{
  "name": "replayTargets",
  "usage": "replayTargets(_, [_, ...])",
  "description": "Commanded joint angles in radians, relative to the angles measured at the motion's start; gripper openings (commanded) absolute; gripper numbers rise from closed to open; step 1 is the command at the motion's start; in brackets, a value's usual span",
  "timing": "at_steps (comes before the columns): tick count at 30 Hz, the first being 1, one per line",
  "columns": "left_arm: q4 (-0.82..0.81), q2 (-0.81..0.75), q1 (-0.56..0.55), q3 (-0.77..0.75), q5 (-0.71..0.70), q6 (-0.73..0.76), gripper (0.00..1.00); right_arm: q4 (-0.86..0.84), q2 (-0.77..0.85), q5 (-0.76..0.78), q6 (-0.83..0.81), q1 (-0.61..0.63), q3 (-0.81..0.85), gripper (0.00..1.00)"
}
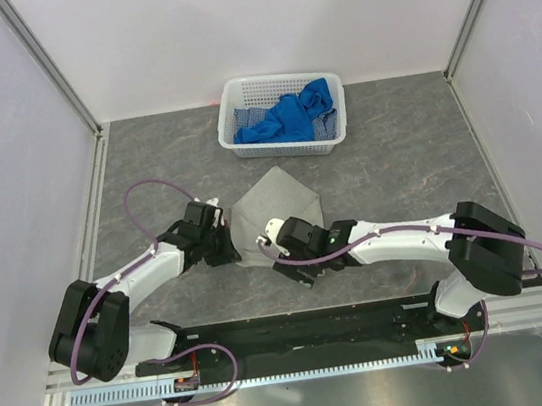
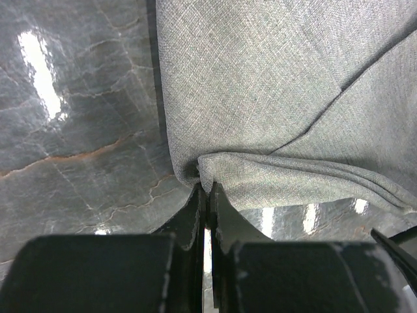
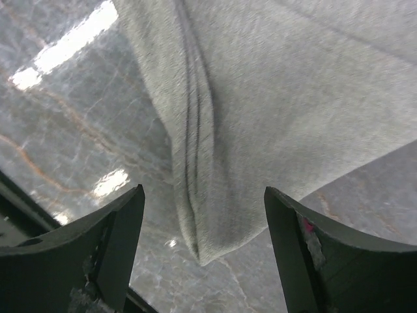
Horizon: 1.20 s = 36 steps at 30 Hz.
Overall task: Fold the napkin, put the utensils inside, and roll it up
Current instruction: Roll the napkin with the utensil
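Note:
The grey-beige napkin point(image 1: 273, 206) lies folded and rumpled on the dark table between my two arms. My left gripper point(image 1: 224, 242) is shut on its left corner; the left wrist view shows the cloth point(image 2: 287, 98) pinched at the fingertips, with a fold running to the right. My right gripper point(image 1: 275, 245) is open just over the napkin's near edge; in the right wrist view a folded corner of cloth point(image 3: 260, 130) lies between the two spread fingers point(image 3: 120, 228). The fork does not show in any view.
A white basket point(image 1: 236, 127) with bright blue cloths point(image 1: 289, 117) stands at the back middle of the table. White walls close in the left, right and back sides. A black rail runs along the near edge.

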<state>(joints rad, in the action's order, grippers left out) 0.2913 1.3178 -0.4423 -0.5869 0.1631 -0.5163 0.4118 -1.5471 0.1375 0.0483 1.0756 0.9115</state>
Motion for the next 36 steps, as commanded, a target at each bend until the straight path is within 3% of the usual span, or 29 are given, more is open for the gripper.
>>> replayTargets(1, [0.037, -0.011, 0.007, -0.031, 0.019, 0.004, 0.02, -0.079, -0.033, 0.189, -0.033, 0.043, -0.002, 0.8])
replayTargets(5, [0.045, -0.015, 0.016, -0.036, 0.019, 0.002, 0.02, -0.022, -0.096, 0.198, -0.039, 0.067, 0.023, 0.69])
replayTargets(9, [0.048, -0.019, 0.027, -0.039, 0.016, 0.005, 0.02, 0.041, -0.145, 0.212, -0.077, 0.078, 0.043, 0.4])
replayTargets(15, [0.063, -0.019, 0.039, -0.056, 0.015, 0.012, 0.02, 0.119, -0.136, 0.094, -0.132, 0.08, 0.09, 0.22])
replayTargets(19, [0.095, -0.011, 0.045, -0.08, 0.009, 0.018, 0.02, 0.209, -0.146, -0.164, -0.166, 0.08, 0.164, 0.21])
replayTargets(25, [0.135, 0.018, 0.054, -0.114, -0.007, 0.036, 0.02, 0.245, -0.215, -0.401, -0.205, 0.049, 0.194, 0.2])
replayTargets(31, [0.147, 0.055, 0.056, -0.126, -0.002, 0.044, 0.02, 0.199, -0.288, -0.542, -0.232, -0.038, 0.165, 0.19])
replayTargets(36, [0.149, 0.083, 0.054, -0.142, 0.016, 0.055, 0.02, 0.176, -0.277, -0.589, -0.229, -0.091, 0.158, 0.25])
